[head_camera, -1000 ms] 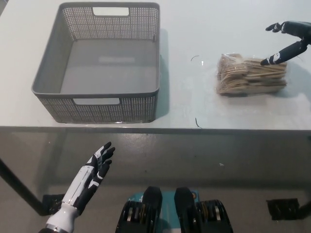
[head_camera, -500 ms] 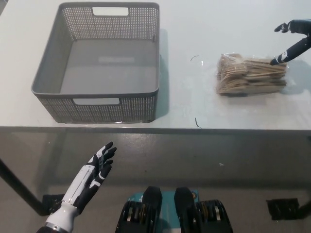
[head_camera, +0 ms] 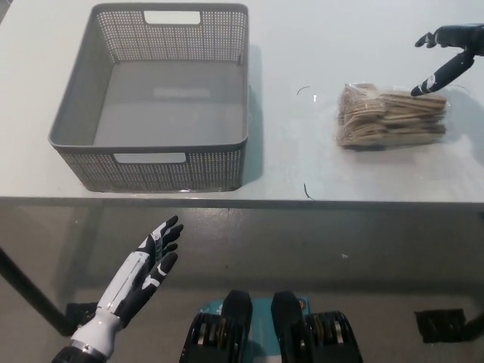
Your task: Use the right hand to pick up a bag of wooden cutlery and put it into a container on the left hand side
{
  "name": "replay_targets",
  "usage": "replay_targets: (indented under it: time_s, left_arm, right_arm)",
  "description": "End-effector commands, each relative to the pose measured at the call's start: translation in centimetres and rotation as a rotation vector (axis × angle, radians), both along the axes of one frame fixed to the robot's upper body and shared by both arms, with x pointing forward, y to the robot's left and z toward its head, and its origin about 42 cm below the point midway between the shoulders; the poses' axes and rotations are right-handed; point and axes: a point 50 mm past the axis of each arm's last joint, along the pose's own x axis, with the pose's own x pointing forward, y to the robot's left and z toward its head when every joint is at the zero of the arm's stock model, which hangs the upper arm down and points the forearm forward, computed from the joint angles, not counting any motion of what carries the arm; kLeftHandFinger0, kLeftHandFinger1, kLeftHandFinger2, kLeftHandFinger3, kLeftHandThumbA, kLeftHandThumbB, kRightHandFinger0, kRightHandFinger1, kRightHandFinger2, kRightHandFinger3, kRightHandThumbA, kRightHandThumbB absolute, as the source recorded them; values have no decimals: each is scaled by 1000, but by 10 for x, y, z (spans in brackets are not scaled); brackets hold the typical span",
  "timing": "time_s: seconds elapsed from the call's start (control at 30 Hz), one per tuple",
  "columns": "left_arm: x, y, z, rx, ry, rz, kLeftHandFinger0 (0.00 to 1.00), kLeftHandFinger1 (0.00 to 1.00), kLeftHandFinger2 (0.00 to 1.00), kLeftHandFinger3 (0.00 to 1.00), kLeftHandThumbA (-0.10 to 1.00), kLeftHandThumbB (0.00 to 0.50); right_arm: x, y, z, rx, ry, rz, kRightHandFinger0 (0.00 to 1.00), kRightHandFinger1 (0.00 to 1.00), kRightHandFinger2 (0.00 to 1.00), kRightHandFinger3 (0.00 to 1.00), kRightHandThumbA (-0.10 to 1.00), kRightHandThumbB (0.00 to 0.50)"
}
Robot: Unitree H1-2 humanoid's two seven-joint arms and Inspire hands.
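Lying flat, clear cutlery bag [head_camera: 391, 115].

1. A pale grey, flat-topped bench [head_camera: 302, 45] is seen filling the upper half of the view, its front edge running straight across.
2. Two thin dark curved strands are seen lying on it: one [head_camera: 304, 90] mid-surface, one [head_camera: 306, 192] at the front edge.
3. A dull grey-brown floor [head_camera: 302, 249] is seen below.
4. A black slanted leg [head_camera: 26, 291] and a black flat plate [head_camera: 439, 324] are seen on that floor, well apart.
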Motion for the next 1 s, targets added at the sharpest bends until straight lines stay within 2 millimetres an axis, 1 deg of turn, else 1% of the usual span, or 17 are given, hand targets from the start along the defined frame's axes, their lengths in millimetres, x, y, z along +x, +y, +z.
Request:
replay_targets:
  time_s: [0.0, 0.1, 0.13, 0.3, 0.6, 0.63, 0.7, 0.8, 0.83, 0.87, 0.97]
  left_arm:
    - [6, 2, 18, 17, -79, -31, 1000, 1000, 1000, 1000, 878, 128]
    - [8, 1, 18, 16, -77, -30, 1000, 1000, 1000, 1000, 884, 146]
    - [8, 2, 19, 16, -79, -32, 1000, 1000, 1000, 1000, 880, 136]
    - [9, 2, 21, 19, -82, -38, 1000, 1000, 1000, 1000, 877, 136]
    - [12, 1, 23, 15, -86, -48, 1000, 1000, 1000, 1000, 874, 146]
    - [13, 1, 24, 14, -88, -51, 1000, 1000, 1000, 1000, 869, 150]
    - [14, 1, 26, 16, -88, -55, 1000, 1000, 1000, 1000, 862, 145]
    - [16, 0, 27, 20, -86, -60, 1000, 1000, 1000, 1000, 861, 156]
    - [17, 0, 27, 21, -87, -63, 1000, 1000, 1000, 1000, 862, 163]
    - [17, 0, 27, 22, -88, -65, 1000, 1000, 1000, 1000, 863, 165]
    - [17, -1, 25, 22, -83, -69, 1000, 1000, 1000, 1000, 864, 177]
  right_arm:
    - [4, 10, 52, -37, -81, 60, 1000, 1000, 1000, 1000, 787, 500]
    - [4, 12, 53, -37, -74, 75, 1000, 1000, 1000, 1000, 777, 500]
    - [5, 14, 52, -41, -69, 75, 1000, 1000, 1000, 1000, 775, 500]
    - [5, 18, 48, -51, -57, 72, 1000, 1000, 1000, 1000, 756, 500]
    - [6, 21, 33, -86, -20, 63, 1000, 1000, 1000, 1000, 770, 500]
    - [6, 21, 31, -77, -8, 63, 1000, 1000, 1000, 1000, 746, 500]
    - [6, 20, 28, -63, 9, 67, 1000, 1000, 1000, 1000, 735, 500]
    - [6, 18, 24, -50, 34, 62, 1000, 1000, 1000, 1000, 712, 500]
    - [6, 20, 20, -45, 52, 60, 1000, 1000, 1000, 1000, 682, 500]
    - [6, 20, 19, -43, 56, 60, 1000, 1000, 1000, 1000, 676, 500]
    - [5, 21, 5, -24, 90, 52, 1000, 1000, 1000, 1000, 623, 500]
